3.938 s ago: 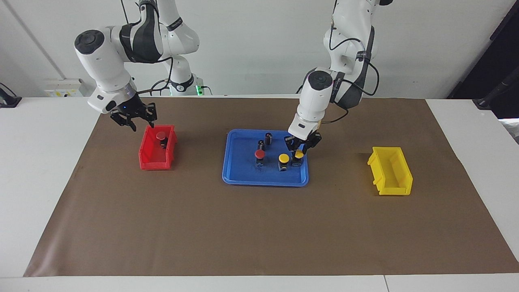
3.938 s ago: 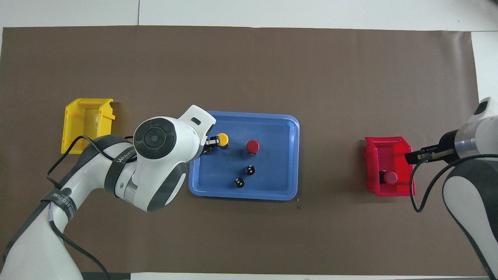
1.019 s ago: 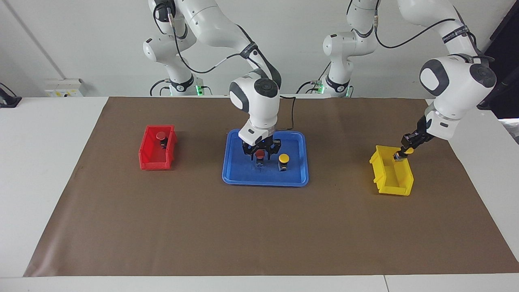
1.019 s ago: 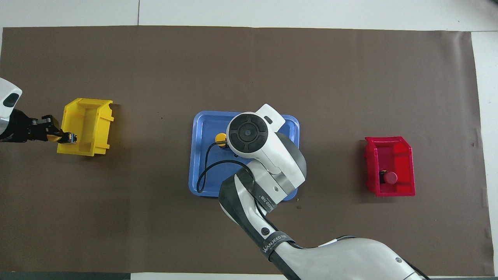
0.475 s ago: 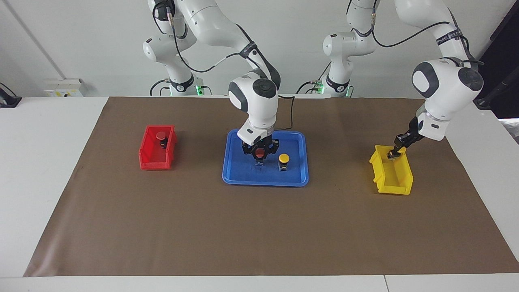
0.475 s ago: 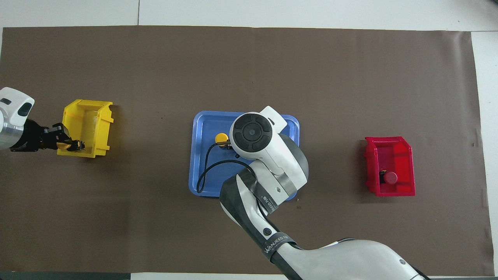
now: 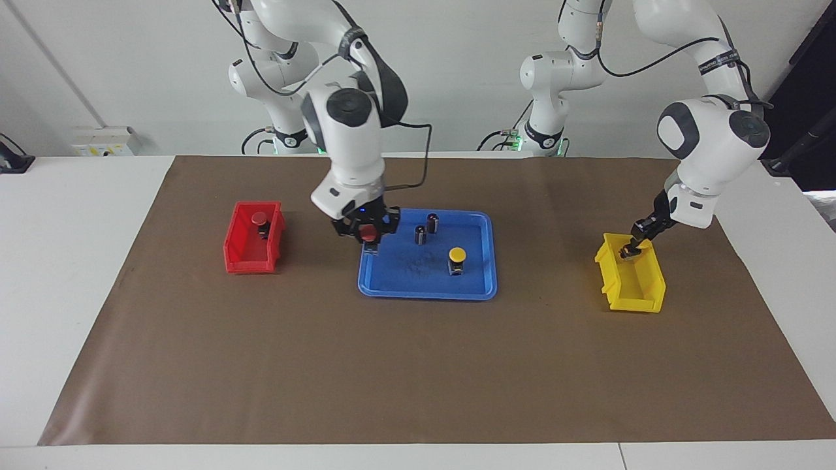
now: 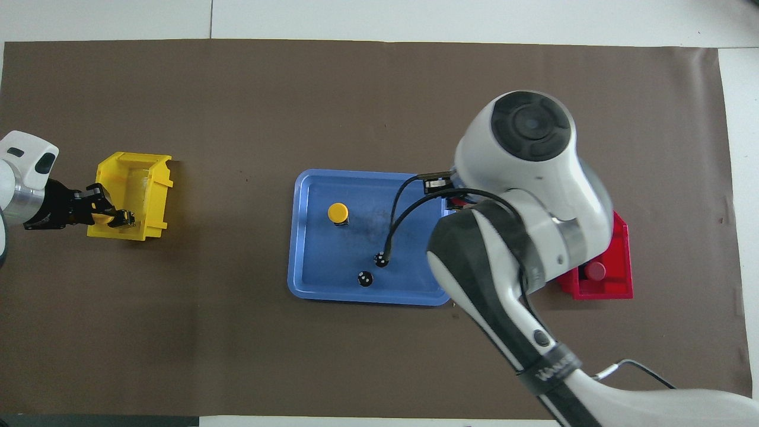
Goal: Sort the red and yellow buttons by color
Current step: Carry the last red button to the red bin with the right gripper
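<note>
Right gripper (image 7: 367, 230) clamps red button (image 7: 369, 233) over blue tray (image 7: 428, 287) edge, red bin (image 7: 253, 247)-bound; left gripper (image 7: 632, 248) probably grips yellow button (image 8: 101, 218) over yellow bin (image 7: 633, 287).

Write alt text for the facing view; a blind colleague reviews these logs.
The right pincer carries a red button over the blue tray's edge toward the red bin; the left pincer holds a yellow button over the yellow bin.

A robotics lab is showing here. Two arm bases (image 7: 287, 130) are standing bolted at a white table (image 7: 72, 274), cables trailing, against a bare wall (image 7: 457, 72).
</note>
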You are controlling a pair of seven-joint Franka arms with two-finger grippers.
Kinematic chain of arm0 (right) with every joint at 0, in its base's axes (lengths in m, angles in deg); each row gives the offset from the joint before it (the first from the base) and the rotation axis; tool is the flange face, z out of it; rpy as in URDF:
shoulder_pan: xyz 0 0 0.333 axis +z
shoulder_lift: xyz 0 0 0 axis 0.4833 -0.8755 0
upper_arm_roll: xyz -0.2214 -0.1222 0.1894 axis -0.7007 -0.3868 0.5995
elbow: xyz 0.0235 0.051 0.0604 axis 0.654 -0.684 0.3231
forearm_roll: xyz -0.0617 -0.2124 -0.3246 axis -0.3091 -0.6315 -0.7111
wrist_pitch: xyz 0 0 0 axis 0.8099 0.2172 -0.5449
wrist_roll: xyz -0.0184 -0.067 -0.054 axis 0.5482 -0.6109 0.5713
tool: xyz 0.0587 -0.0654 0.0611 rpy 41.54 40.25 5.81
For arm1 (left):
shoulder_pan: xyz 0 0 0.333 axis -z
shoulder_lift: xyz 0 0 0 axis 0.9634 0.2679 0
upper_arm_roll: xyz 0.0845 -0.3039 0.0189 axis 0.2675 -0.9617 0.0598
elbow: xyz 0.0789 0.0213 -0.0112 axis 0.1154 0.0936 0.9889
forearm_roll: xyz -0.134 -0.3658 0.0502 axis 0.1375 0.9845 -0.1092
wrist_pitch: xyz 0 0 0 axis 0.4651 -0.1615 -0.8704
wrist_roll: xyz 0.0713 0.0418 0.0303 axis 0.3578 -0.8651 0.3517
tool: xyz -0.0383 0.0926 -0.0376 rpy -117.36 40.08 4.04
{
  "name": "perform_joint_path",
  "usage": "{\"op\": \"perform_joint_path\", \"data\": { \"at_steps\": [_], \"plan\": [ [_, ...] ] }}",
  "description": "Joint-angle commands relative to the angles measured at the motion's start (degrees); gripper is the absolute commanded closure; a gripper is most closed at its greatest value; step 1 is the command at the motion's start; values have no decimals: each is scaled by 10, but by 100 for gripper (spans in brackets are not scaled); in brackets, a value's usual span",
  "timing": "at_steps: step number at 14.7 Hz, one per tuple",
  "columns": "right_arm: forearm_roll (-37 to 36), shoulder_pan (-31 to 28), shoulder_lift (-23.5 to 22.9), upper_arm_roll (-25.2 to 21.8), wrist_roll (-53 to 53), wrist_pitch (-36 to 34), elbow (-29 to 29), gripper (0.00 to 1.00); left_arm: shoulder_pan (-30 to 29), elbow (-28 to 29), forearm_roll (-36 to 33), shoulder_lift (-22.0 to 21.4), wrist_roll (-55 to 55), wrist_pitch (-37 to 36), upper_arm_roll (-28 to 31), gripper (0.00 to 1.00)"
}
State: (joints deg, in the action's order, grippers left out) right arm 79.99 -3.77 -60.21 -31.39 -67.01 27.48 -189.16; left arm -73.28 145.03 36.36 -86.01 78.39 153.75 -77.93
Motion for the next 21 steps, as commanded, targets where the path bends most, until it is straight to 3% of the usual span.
{"op": "perform_joint_path", "data": {
  "at_steps": [1,4,8,21],
  "plan": [
    [5,-89,80,7,-114,1,-98,81,15,15,-10,-2,20,27,2,99],
    [5,-168,105,8,-200,22,-156,81,14,15,-10,-2,12,26,2,99],
    [5,-180,144,7,-203,147,-277,81,8,26,-10,-4,6,29,3,99],
    [0,-215,129,7,-261,264,-359,81,-6,51,-10,-6,-31,58,3,99]
  ]
}}
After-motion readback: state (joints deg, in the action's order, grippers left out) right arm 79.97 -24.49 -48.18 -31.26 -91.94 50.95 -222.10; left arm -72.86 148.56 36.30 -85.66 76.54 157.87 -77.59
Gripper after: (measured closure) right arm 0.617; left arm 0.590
